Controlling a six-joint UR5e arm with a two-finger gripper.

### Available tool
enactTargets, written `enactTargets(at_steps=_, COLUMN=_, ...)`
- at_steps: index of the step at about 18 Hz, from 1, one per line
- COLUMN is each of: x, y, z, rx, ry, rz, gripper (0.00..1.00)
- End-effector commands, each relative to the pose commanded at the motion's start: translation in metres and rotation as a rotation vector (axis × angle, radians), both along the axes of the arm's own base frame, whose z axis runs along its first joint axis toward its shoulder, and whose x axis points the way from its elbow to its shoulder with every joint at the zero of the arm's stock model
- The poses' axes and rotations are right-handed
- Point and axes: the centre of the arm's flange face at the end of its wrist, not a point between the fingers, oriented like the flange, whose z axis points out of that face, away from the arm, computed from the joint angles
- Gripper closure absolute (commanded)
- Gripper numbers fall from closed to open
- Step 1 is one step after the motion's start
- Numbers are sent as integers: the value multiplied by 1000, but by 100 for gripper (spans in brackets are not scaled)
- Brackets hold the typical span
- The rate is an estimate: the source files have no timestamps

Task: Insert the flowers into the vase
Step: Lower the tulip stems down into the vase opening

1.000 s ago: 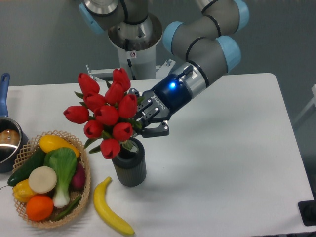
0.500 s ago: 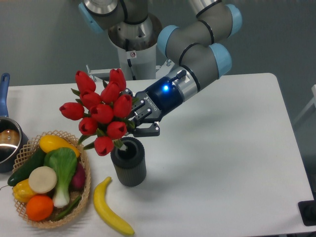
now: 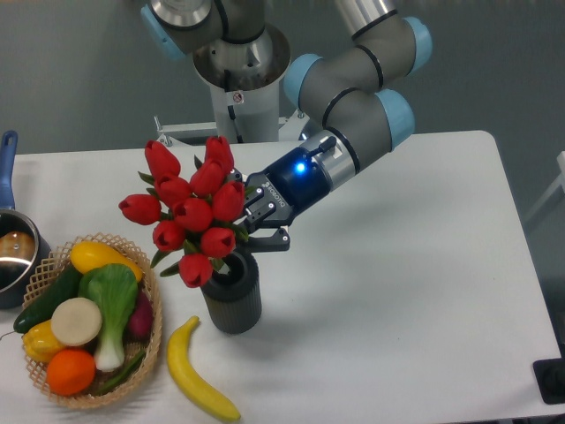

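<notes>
The gripper (image 3: 256, 223), clamped on the stems of the flowers (image 3: 190, 212), has swung the bunch slightly right and down over the past second, after a brief drift left, so the lowest bud now hangs against the rim of the vase (image 3: 231, 296). The stems look aimed at the round mouth, though whether their tips have entered it is hidden behind the blooms; by that reading, insertion is under way but not finished, and the bunch is not yet released. The vase stands toward the front edge of the table (image 3: 406, 291), left of centre. The count: one vase, one bunch of about ten red buds. Around them, one banana (image 3: 199, 382) lies at the front edge, one basket (image 3: 150, 349) of mixed produce fills the front-left corner, and one pot (image 3: 12, 252) sits at the left edge.
</notes>
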Motion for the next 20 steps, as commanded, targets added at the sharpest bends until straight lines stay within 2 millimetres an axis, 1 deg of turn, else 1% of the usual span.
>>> enactTargets(at_steps=2, x=1, y=0, z=-14, rx=5, ry=9, rz=-3, gripper=78)
enactTargets(at_steps=6, x=-1, y=-2, z=-24, rx=-2, ry=1, rz=1, gripper=78)
enactTargets(at_steps=12, x=-3, y=-16, z=-44, rx=-11, ry=-7, rz=22, gripper=77)
enactTargets(at_steps=16, x=-6, y=-15, z=-56, rx=-7, ry=0, rz=20, gripper=77)
enactTargets(at_steps=17, x=-6, y=-15, z=-62, rx=-12, ry=-8, rz=20, gripper=77)
enactTargets(at_steps=20, x=-7, y=-14, z=-67, rx=-15, ry=-11, rz=19, gripper=77)
